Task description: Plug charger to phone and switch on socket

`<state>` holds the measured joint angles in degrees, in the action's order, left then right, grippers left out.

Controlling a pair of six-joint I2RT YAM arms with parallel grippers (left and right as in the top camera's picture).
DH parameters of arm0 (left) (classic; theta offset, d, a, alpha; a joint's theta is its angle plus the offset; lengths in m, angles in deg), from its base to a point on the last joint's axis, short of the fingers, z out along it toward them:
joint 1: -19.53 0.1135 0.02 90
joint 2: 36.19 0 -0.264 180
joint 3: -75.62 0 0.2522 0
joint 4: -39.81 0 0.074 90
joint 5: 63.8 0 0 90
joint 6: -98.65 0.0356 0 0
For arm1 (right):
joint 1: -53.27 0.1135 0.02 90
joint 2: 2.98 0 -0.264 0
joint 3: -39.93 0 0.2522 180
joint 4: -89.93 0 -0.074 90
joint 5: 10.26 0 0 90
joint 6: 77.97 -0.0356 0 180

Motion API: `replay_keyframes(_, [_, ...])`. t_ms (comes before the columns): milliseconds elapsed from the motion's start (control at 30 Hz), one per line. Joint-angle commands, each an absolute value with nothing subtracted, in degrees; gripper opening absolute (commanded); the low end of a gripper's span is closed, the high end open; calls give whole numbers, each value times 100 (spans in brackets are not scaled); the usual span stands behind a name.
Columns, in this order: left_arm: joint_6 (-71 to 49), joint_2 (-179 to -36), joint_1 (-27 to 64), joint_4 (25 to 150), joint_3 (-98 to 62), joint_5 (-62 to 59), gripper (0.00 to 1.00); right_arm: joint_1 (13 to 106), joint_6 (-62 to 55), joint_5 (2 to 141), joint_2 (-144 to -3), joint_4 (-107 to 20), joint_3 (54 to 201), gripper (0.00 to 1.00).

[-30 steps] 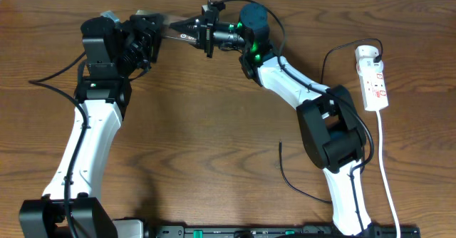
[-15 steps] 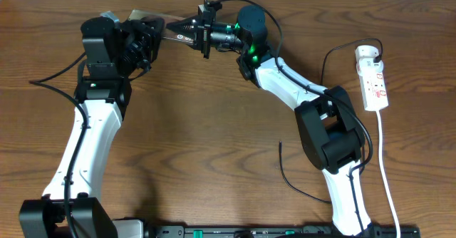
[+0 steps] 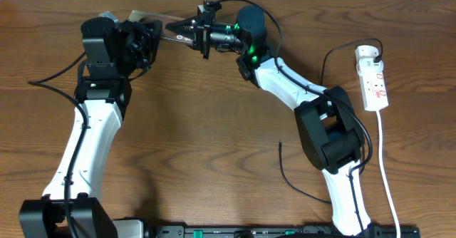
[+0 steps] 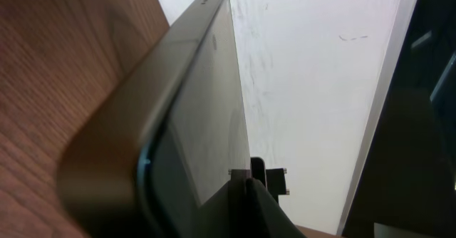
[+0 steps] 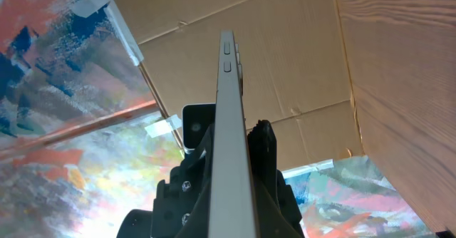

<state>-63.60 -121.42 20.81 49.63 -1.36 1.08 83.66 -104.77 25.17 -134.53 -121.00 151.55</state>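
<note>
phone (image 3: 151, 16) near the bench's far edge, right hand (image 3: 171, 28) clamped on one end; left hand (image 3: 148, 33) at the other, grip impossible to tell; socket (image 3: 373, 81) near right edge

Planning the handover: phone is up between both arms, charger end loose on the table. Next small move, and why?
Probably close the left gripper jaws firmly on the phone first. The right gripper pinches it edge-on; the left grip cannot be confirmed. The charger lies unheld on the table, so the right arm must free up to fetch it.
</note>
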Motion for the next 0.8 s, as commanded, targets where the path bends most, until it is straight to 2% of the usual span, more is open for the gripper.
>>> replay_keyframes(0, [-6414,-12192,2072,4961,-81,271,19,8480,-10540,2535,-13332,-12187,15219,1])
replay_keyframes(267, [-6412,-12192,2072,4963,-81,339,19,8632,-10538,2627,-13332,-12174,15219,1])
replay_keyframes(300, [-6414,-12192,2072,4961,-81,348,15,8632,-10540,2627,-13332,-12174,15219,1])
replay_keyframes(600, [-6414,-12192,2072,4963,-81,464,8,8632,-10538,2627,-13332,-12174,15219,1])
replay_keyframes(767, [-6412,-12192,2072,4963,-81,466,8,8632,-10540,2627,-13332,-12176,15219,1])
